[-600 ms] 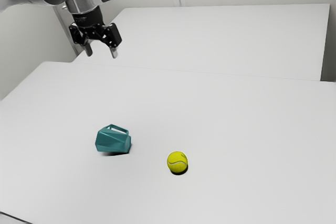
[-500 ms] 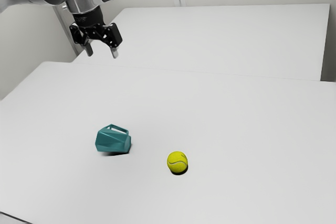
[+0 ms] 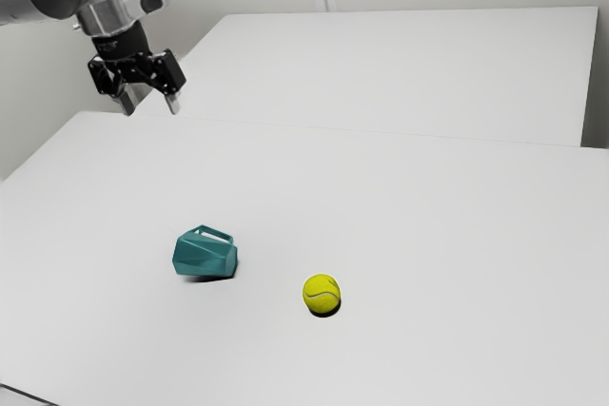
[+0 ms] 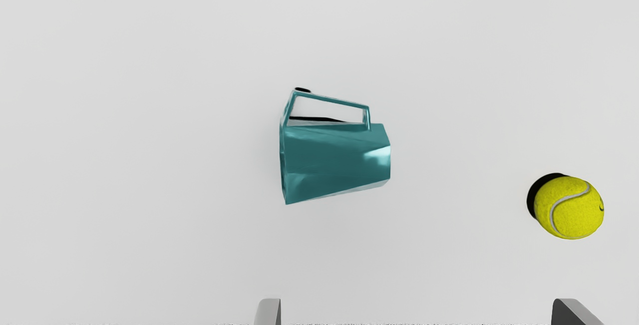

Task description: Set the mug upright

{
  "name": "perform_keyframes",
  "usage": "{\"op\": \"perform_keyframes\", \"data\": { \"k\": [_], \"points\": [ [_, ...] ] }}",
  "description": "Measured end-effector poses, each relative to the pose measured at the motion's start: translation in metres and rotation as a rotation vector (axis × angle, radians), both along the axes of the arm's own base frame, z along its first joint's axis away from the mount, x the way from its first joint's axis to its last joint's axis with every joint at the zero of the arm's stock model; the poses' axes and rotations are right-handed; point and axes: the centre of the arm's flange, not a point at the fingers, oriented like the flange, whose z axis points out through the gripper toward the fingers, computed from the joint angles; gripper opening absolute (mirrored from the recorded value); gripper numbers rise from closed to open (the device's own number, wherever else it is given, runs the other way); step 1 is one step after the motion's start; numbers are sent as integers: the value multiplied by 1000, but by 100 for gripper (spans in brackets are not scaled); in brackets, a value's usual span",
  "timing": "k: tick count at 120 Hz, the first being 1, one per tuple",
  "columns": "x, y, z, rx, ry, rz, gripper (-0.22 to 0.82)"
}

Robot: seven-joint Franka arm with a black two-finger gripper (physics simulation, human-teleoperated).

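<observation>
The claw [image 3: 152, 110] hangs open, upper left in the exterior view; the mug [image 3: 204, 257], lower left, lies sideways, needing righting.

The exterior view looks from beside the arm [image 3: 107, 12], well apart from the fingers [image 3: 173, 104], slantwise down the surface [image 3: 428, 235]. The wrist view, nearer, faces steeply down past them. Both share the mug [image 4: 334, 158] and ball [image 4: 574, 212].

On 1 table [image 3: 457, 235], 1 mug [image 3: 205, 255] and, toward the exterior view's right, perhaps nearer, 1 ball [image 3: 322, 293].
</observation>
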Motion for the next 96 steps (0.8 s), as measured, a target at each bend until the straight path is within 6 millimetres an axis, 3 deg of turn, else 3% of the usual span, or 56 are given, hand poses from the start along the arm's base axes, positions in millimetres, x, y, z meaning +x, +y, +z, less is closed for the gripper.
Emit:
{"op": "perform_keyframes", "data": {
  "k": [28, 48, 96],
  "points": [
    [-10, 56, -35, -120, -3, 64, 59],
    [-21, 91, -82, -256, -8, 99, 59],
    [-55, 148, -178, -608, -130, 149, 59]
  ]
}}
